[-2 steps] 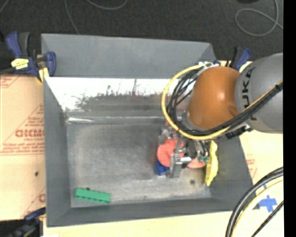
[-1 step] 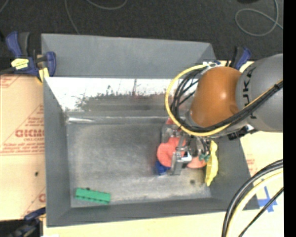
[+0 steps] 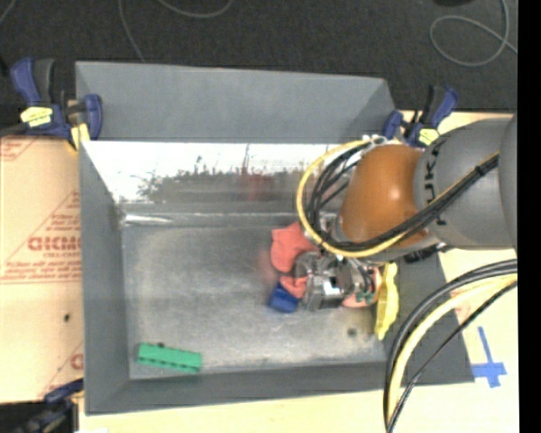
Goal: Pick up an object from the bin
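Grey bin (image 3: pixel 99 269) — pick apparently under way, nothing lifted yet.
Detail: gripper (image 3: pixel 329 285) low beside pink lump (image 3: pixel 287 246) and blue block (image 3: pixel 282 301); open or closed — cannot tell.

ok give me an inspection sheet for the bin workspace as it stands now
surface: grey metal bin floor, mostly bare, dark specks along the back wall
job's things: red-pink lump and small blue piece, right of centre, close against the end effector; cannot tell which one it is after
clutter: green block lying flat near the front left corner; yellow piece by the right wall
end effector: low in the bin beside the lump and the blue piece; grip cannot be told
cables: black and yellow cables looped around the orange wrist cover
surroundings: dark ground beyond the bin's back wall
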You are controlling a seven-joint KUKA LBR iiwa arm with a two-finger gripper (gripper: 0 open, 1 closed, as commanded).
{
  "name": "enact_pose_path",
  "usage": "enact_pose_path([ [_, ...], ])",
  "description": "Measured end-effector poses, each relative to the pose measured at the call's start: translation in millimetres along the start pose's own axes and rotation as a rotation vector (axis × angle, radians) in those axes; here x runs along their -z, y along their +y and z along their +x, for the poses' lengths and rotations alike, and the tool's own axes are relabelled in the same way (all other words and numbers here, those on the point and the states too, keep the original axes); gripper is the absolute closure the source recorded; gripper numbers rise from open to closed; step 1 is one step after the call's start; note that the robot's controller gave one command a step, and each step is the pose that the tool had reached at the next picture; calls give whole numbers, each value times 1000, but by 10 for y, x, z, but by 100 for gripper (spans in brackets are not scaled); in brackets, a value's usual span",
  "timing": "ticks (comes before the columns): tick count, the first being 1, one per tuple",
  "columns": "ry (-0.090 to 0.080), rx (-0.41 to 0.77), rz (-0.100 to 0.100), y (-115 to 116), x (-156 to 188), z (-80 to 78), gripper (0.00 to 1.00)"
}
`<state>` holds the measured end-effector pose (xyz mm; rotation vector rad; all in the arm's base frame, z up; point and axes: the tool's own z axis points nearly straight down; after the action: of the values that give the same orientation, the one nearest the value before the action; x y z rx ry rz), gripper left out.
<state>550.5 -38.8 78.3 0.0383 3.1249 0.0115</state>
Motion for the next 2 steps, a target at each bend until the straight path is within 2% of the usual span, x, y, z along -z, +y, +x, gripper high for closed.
enact_pose_path([
  [2,0,0,0,1,9,6,100],
])
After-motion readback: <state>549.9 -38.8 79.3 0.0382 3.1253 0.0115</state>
